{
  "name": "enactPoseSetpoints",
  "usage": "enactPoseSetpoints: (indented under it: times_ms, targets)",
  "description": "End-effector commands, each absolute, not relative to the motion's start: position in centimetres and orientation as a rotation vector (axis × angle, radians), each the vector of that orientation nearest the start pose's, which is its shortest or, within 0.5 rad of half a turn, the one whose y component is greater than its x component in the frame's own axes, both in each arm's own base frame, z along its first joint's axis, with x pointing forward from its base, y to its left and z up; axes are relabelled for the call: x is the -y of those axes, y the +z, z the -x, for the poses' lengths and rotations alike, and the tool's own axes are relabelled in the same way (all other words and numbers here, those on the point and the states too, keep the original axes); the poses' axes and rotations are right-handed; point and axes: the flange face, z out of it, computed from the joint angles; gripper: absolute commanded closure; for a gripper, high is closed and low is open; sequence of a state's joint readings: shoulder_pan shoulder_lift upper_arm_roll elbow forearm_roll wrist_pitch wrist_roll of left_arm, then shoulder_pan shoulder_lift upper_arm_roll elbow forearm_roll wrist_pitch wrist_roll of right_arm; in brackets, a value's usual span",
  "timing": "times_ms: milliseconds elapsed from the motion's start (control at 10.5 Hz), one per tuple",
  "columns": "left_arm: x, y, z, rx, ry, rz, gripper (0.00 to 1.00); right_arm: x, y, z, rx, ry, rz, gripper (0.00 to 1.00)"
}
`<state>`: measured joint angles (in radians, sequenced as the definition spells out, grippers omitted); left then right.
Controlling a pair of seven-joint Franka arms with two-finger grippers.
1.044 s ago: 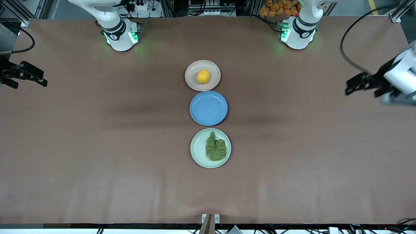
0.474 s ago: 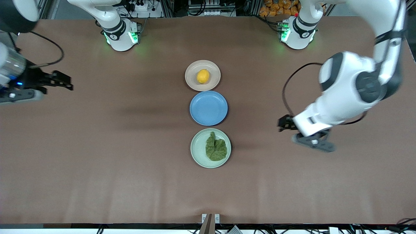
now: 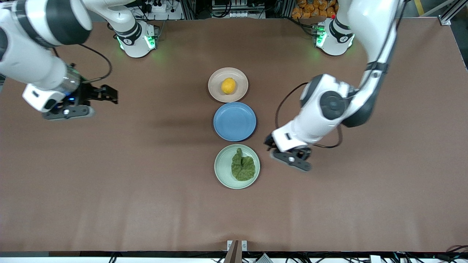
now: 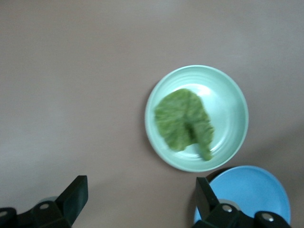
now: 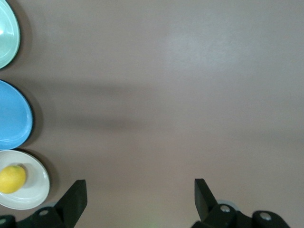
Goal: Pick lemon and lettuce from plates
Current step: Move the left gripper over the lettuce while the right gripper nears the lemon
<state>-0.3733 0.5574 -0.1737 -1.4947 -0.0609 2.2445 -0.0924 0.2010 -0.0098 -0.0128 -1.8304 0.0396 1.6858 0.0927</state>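
Note:
The lemon [image 3: 228, 86] lies on the beige-pink plate [image 3: 216, 92], the plate nearest the robots' bases; both also show in the right wrist view, lemon [image 5: 12, 178] on plate [image 5: 34, 194]. The lettuce [image 3: 242, 166] lies on the mint green plate [image 3: 221, 171], nearest the front camera; in the left wrist view the lettuce [image 4: 184, 120] sits on that plate [image 4: 232, 99]. My left gripper [image 3: 270, 143] is open and empty, over bare table beside the mint plate, toward the left arm's end [image 4: 140, 202]. My right gripper [image 3: 109, 94] is open and empty over bare table toward the right arm's end [image 5: 140, 202].
An empty blue plate [image 3: 234, 121] sits between the two task plates, in one row down the table's middle. It also shows in the left wrist view [image 4: 251, 190] and the right wrist view [image 5: 12, 114]. Brown cloth covers the table [image 3: 146, 175].
Both arms have swung in toward the row of plates. The left gripper has come up beside the mint plate; the right gripper has moved closer from its end of the table. Both stay open.

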Motion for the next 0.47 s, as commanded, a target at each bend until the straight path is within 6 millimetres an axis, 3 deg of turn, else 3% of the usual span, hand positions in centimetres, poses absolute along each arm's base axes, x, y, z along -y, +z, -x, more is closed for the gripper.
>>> enactPoseSetpoints:
  times_ms: [0,190,380]
  targets:
    - [40.7,32.6,-61.6,-0.635,-0.297,3.304,0.0,-16.1,49.3,-51.4,-0.005,0.232,3.124,0.0]
    - [44.9,29.5,-59.8,-0.757,-0.416,3.285,0.0,-18.2,47.0,-50.0,-0.039,0.283,3.135,0.0]
    - [46.4,27.0,-59.1,-0.875,-0.511,3.212,0.0,-21.4,45.2,-47.7,-0.097,0.372,3.105,0.0]
